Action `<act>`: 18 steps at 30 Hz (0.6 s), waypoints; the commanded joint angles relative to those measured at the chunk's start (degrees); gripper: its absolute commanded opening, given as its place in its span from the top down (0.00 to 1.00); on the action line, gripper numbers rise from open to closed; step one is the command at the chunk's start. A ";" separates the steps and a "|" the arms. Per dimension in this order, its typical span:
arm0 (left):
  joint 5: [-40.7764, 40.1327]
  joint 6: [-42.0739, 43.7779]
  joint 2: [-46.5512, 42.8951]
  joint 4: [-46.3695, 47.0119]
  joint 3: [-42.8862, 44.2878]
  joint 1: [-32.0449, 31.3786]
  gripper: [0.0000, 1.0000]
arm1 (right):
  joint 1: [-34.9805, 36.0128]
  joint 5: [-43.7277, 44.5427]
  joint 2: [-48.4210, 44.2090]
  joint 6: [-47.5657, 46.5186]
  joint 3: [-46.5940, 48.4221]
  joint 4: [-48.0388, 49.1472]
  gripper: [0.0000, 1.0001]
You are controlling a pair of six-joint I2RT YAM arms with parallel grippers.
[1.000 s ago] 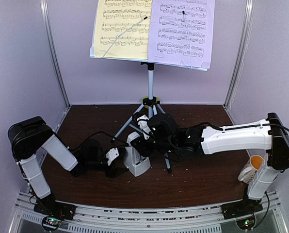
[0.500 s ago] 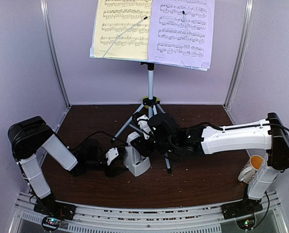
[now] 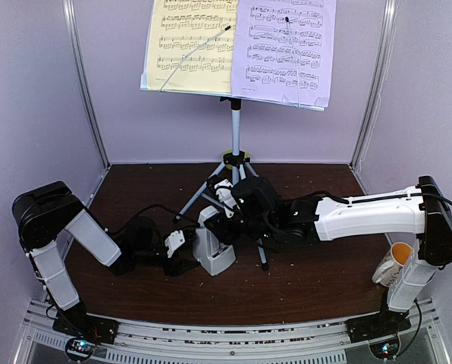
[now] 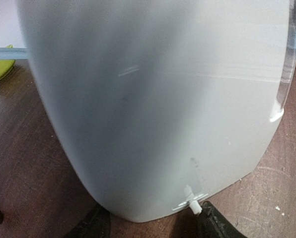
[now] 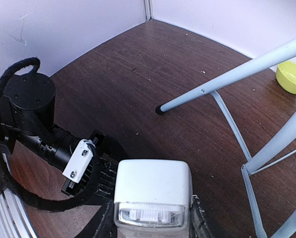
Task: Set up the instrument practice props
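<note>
The white pyramid metronome (image 3: 213, 250) stands upright on the brown table in front of the tripod. My right gripper (image 3: 224, 216) reaches in from the right and is shut on its top, one finger on each side (image 5: 150, 223). My left gripper (image 3: 186, 254) lies low at the left of the metronome's base. In the left wrist view its jaws (image 4: 153, 225) stand open just short of the white body (image 4: 158, 99), and the right finger touches a small white knob. Behind, the music stand (image 3: 236, 129) holds a yellow sheet (image 3: 188, 45) and a lilac sheet (image 3: 287, 45).
Grey tripod legs (image 5: 227, 82) spread over the table right behind the metronome. A small yellow-green bowl (image 5: 292, 77) sits near the back wall. A white mug with an orange inside (image 3: 393, 262) lies by the right arm's base. Lilac walls enclose three sides.
The left gripper's jaws have narrowed slightly by the metronome's base. Both arms and the metronome stay where they were.
</note>
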 commanded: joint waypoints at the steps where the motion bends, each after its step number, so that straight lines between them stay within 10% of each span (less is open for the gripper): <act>1: 0.36 0.42 0.69 2.46 1.28 0.78 0.39 | -0.21 -1.34 -1.61 0.20 -0.47 1.83 0.65; 5: -0.08 0.39 0.12 2.50 1.03 0.76 0.27 | -0.24 -1.33 -1.98 0.32 -0.39 1.63 0.60; 13: -4.02 -7.49 -8.88 6.62 -4.88 0.70 0.10 | -0.46 -3.31 -5.97 0.30 0.28 0.60 0.20; 18: -10.71 -14.63 -16.13 3.97 -7.60 0.70 0.07 | -0.72 -4.53 -8.96 -0.50 -2.01 0.54 0.16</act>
